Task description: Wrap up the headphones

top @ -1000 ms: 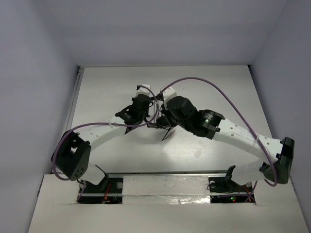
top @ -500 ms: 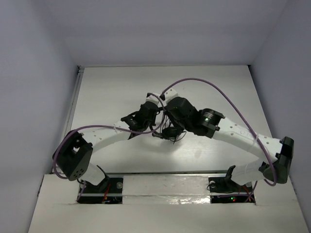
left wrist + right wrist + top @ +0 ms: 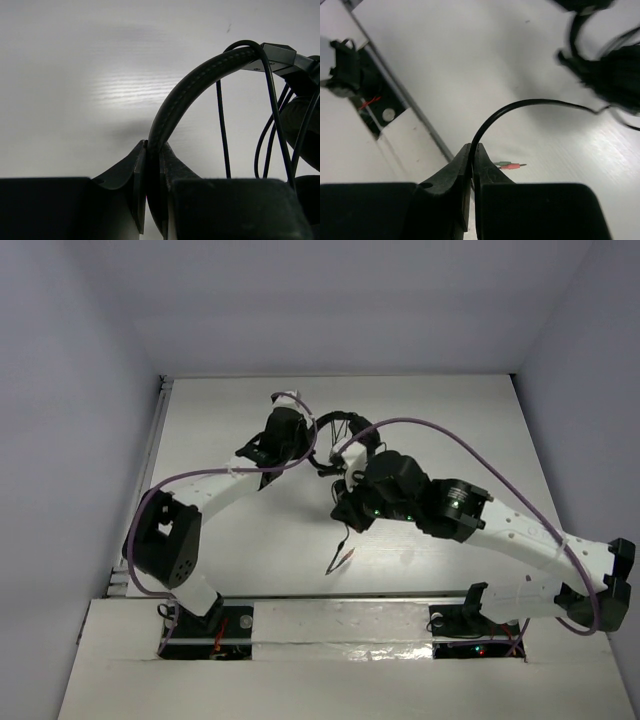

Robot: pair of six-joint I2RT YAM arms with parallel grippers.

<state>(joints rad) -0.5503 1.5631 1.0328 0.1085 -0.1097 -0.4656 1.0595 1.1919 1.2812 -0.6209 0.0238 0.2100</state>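
The black headphones [image 3: 338, 420] are held up over the middle of the table. My left gripper [image 3: 154, 152] is shut on the padded headband [image 3: 200, 80], which arches up and to the right from the jaws. Several strands of the thin black cable [image 3: 222, 130] cross behind the band. In the top view the left gripper [image 3: 312, 443] sits at the band's left side. My right gripper [image 3: 472, 150] is shut on the cable [image 3: 520, 102], which curves off to a blurred earcup [image 3: 615, 70]. The cable's red and green plugs [image 3: 510, 164] dangle above the table; its free end [image 3: 340, 558] trails toward the front.
Thick purple robot cables [image 3: 450, 435] loop over both arms. A metal strip [image 3: 350, 598] marks the table's near edge, with the arm bases [image 3: 215, 625] in front of it. Walls close in the left, right and far sides.
The left arm has carried the headphones toward the back of the table. The right arm has pulled back toward the front with the cable, and the plug end now trails near the front edge.
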